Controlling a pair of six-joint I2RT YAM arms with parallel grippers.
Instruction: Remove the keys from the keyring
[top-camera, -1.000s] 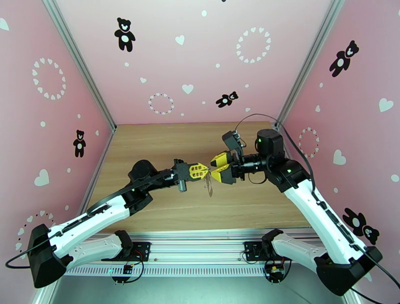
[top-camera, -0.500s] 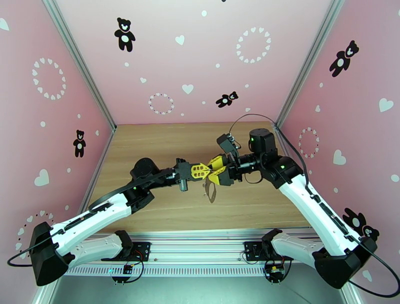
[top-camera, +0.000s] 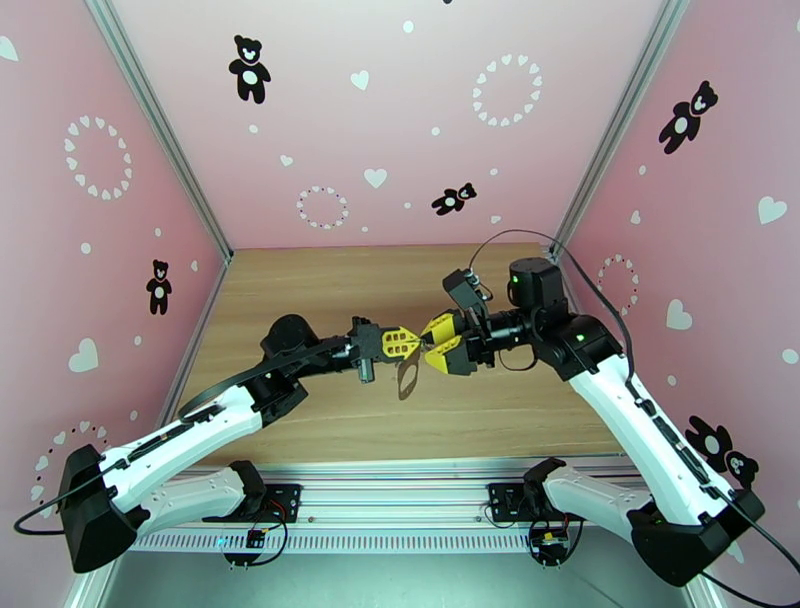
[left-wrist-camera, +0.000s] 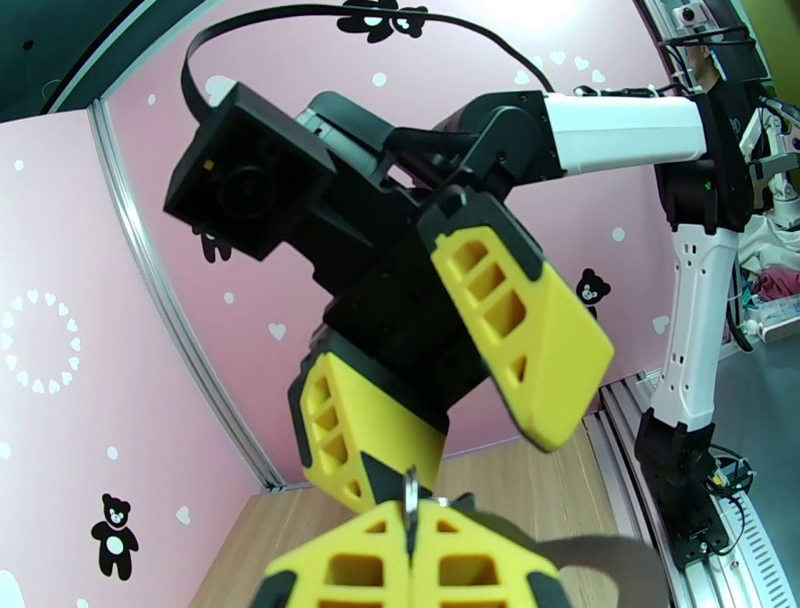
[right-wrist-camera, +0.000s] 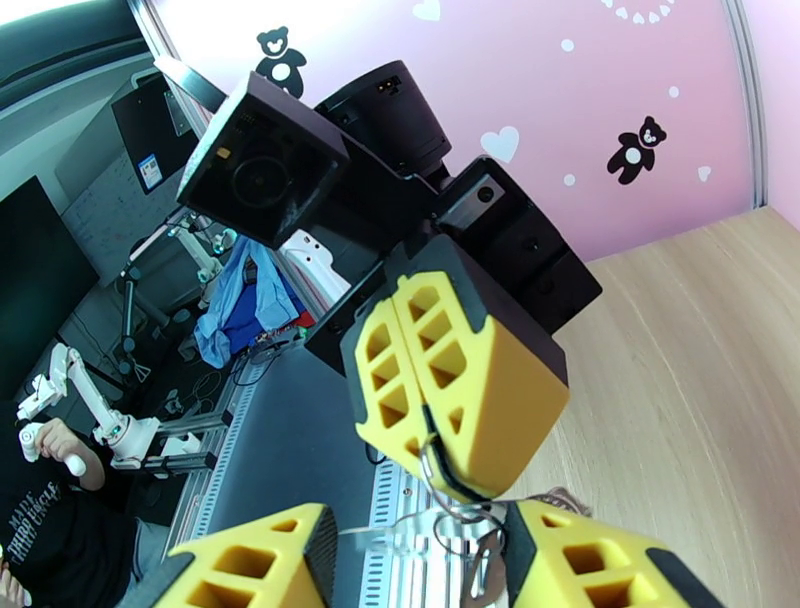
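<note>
1. Keyring (top-camera: 407, 378): thin grey oval loop, centre of the top view. It hangs in the air below the 2 end effectors, clear of the surface (top-camera: 330, 290).
2. Ring cluster (right-wrist-camera: 470, 528): small silvery rings at the upper end of the keyring, low centre in the right wrist view. 1 thin ring runs up into the left end effector's fingertips. The keys cannot be told apart from these rings.
3. Left end effector (top-camera: 412, 345): yellow fingers clenched together, grasping the keyring by that thin ring. In the left wrist view a narrow metal edge (left-wrist-camera: 410, 495) stands out of the seam between its 2 closed fingers, bottom centre. In the right wrist view it (right-wrist-camera: 442, 470) points down at centre frame, with the ring pinched at its tip.
4. Right end effector (top-camera: 428, 347): released, yellow fingers spread apart, tip to tip with the left one at centre frame. In its own view 1 finger sits at the lower left, the other at the lower right, and the ring cluster lies between them. Whether either finger touches the rings cannot be told. In the left wrist view it (left-wrist-camera: 470, 450) has 1 finger upper right and 1 lower left.
5. Surface: pale wood-grain board, middle of the top view.
6. Walls (top-camera: 400, 120): pink, printed with black bears and white hearts, on 3 sides of the surface.
</note>
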